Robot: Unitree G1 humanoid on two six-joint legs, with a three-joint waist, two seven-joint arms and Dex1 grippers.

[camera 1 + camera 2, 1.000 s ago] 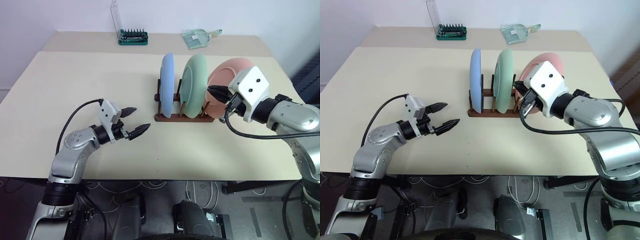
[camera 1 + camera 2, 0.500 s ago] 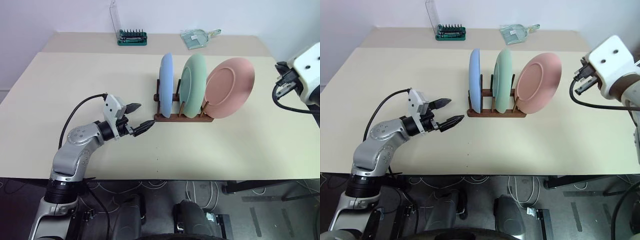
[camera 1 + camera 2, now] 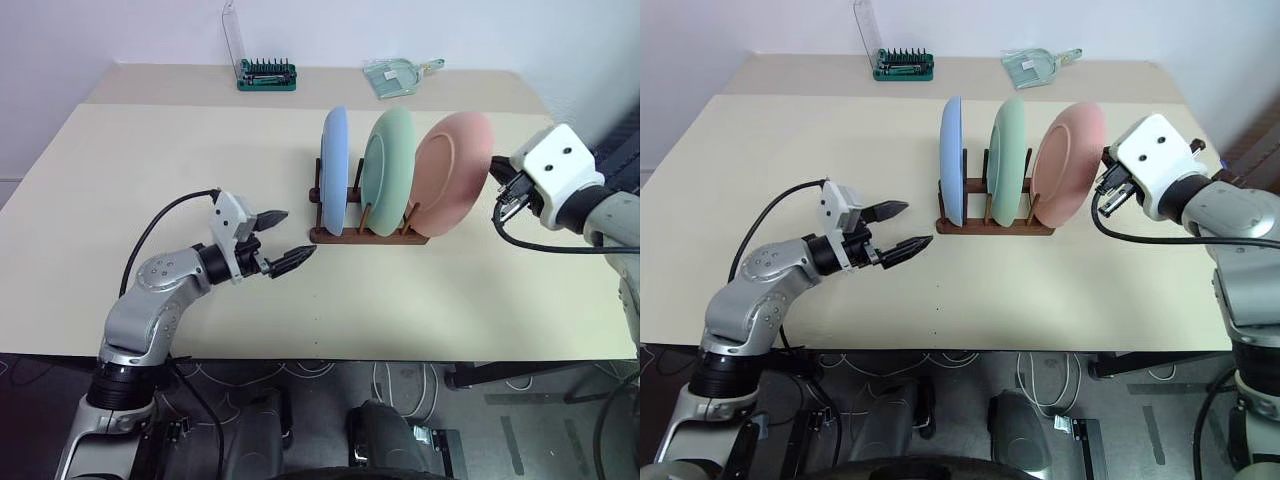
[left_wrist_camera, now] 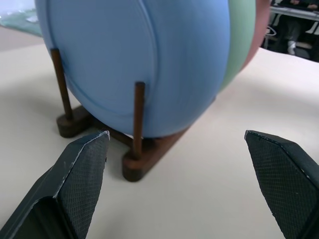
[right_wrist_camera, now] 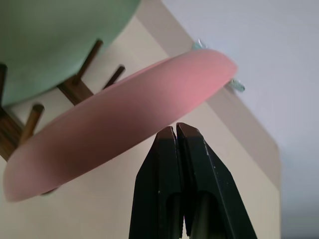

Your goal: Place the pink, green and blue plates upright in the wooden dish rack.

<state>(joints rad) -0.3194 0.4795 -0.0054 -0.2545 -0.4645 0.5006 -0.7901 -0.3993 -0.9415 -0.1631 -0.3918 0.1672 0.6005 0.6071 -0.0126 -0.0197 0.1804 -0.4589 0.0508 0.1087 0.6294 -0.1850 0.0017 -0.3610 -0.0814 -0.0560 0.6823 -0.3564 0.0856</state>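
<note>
The wooden dish rack [image 3: 365,236] stands mid-table and holds all three plates upright. The blue plate [image 3: 334,168] is on its left, the green plate [image 3: 390,168] in the middle, and the pink plate [image 3: 452,175] on its right, leaning slightly. My right gripper [image 3: 496,172] is shut and empty, its tips [image 5: 175,127] right at the pink plate's [image 5: 124,124] right rim; I cannot tell whether they touch. My left gripper [image 3: 298,233] stands open and empty just left of the rack, pointing at the blue plate [image 4: 149,64].
A green tool-bit holder [image 3: 265,76] with a clear lid and a clear plastic packet [image 3: 395,75] lie at the table's far edge. Bare tabletop [image 3: 150,150] stretches left of the rack and in front of it.
The right gripper left the pink plate's front, swung out to the right and came back to its right rim. The pink plate now stands more upright. The left arm has hardly moved.
</note>
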